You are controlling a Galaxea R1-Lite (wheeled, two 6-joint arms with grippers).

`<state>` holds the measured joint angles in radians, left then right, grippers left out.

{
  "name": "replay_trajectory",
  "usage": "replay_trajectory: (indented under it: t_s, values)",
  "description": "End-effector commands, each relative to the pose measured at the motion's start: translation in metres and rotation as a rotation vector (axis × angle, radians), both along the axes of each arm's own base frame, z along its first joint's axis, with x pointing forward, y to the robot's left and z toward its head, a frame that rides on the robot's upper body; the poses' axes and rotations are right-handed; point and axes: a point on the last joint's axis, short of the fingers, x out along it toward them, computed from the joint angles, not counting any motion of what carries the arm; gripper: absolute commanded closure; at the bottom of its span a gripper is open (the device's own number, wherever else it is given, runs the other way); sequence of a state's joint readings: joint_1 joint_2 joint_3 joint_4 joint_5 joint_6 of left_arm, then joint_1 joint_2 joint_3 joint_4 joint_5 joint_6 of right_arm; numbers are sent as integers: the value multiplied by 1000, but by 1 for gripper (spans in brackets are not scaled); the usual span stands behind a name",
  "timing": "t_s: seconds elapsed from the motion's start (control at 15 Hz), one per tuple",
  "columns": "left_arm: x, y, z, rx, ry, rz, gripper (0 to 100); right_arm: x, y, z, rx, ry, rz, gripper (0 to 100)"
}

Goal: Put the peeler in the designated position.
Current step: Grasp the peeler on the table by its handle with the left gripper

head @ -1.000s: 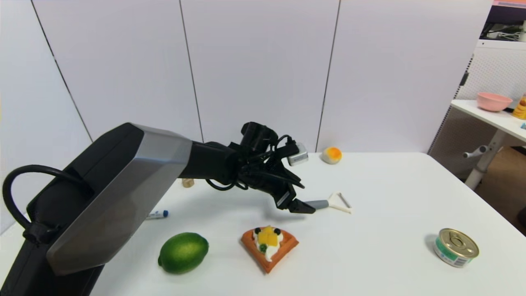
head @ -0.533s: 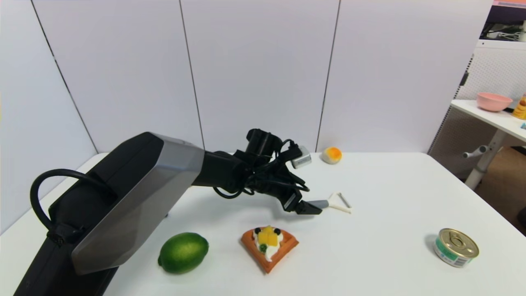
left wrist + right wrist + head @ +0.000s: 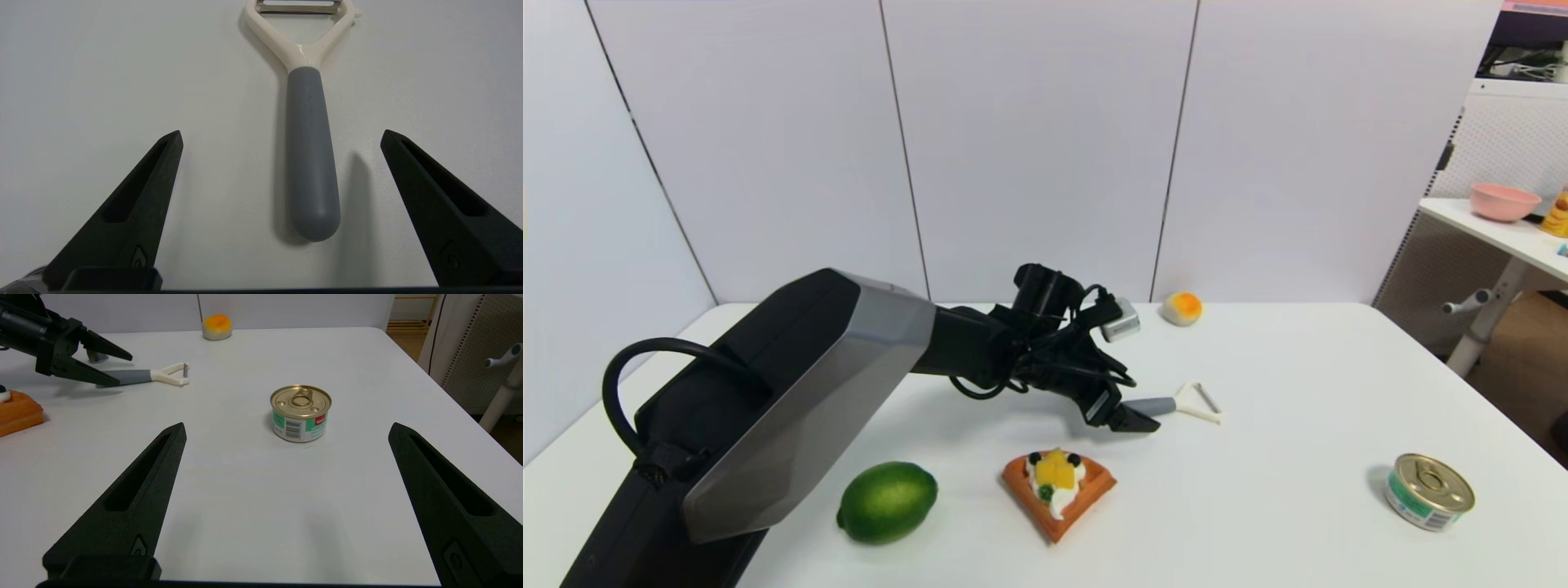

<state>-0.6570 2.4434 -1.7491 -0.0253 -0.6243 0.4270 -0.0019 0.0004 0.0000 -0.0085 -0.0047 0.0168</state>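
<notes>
The table [image 3: 1298,367] carries the peeler [image 3: 310,163], lying flat mid-table. The left gripper [image 3: 1139,418] sits low at its handle end, fingers [image 3: 139,204] spread either side, not touching. The right gripper [image 3: 286,498] is spread too, near a can [image 3: 300,412].

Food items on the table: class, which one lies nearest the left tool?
The waffle slice, orange and topped with cream and fruit, lies just in front of the left tool. The lime and the bun lie farther off.
</notes>
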Motion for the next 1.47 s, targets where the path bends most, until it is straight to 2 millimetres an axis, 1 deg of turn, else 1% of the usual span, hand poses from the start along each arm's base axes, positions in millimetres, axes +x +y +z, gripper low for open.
replay_trajectory:
  t_s: [0.07,0.33,0.6,0.67,1.2,1.47]
  values:
    - [0,-1,-5,4,6,-6,0,0,0,0,0,0,0,0]
    - [0,-2,-10,13,12,-10,0,0,0,0,0,0,0,0]
    - [0,-2,-9,11,8,-9,0,0,0,0,0,0,0,0]
    - [0,-2,-9,11,8,-11,100,0,0,0,0,2,0,0]
    - [-2,-1,-2,7,-2,-13,100,0,0,0,0,0,0,0]
    - [-5,3,16,-7,-28,-10,100,0,0,0,0,0,-1,0]
